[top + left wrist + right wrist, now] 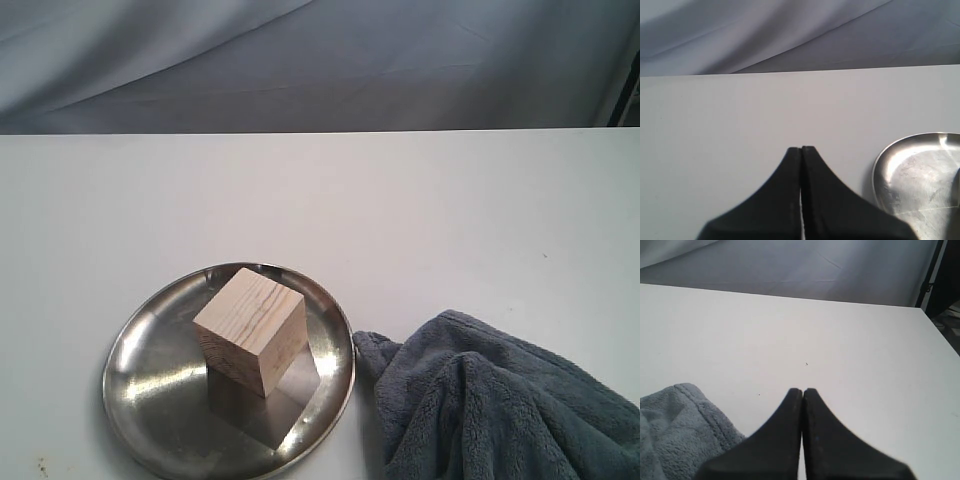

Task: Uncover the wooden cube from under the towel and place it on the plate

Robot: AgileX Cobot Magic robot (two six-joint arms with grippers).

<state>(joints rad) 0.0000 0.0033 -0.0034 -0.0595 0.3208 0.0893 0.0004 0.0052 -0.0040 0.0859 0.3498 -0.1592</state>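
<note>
- At the left wrist, the left gripper [801, 149] has its two black jaws pressed together with nothing between them, hanging over bare table [740, 125].
- Off to one side of it, the plate [879, 172] shows its rim and part of its shiny floor. Gripper and plate are apart.
- At the right wrist, the right gripper [802, 390] is likewise pressed together and empty, over bare table. A fold of the towel [675, 430] lies near it, untouched.
- From the exterior camera neither gripper is in sight. The cube [250, 330] stands flat on the plate, wholly inside the rim and a little toward the far side, with one corner turned to the camera and its reflection in the steel.
- The towel lies crumpled on the table on the right of that view, leaving the cube bare. Its nearest fold comes up to the rim, and I cannot tell whether it touches.
- By my judgement the task looks finished, so the step in hand is only to rest clear.
- To do that well, hold both arms back and high with jaws closed. Any retreat should go straight away from the plate, since a nudge to the rim could slide the cube on smooth steel.
- The right arm should also steer off the towel. Plush pile snags, and a dragged fold could flop onto the plate or shove its rim.
- No regrasp seems called for, as the cube sits square with room all round.
</note>
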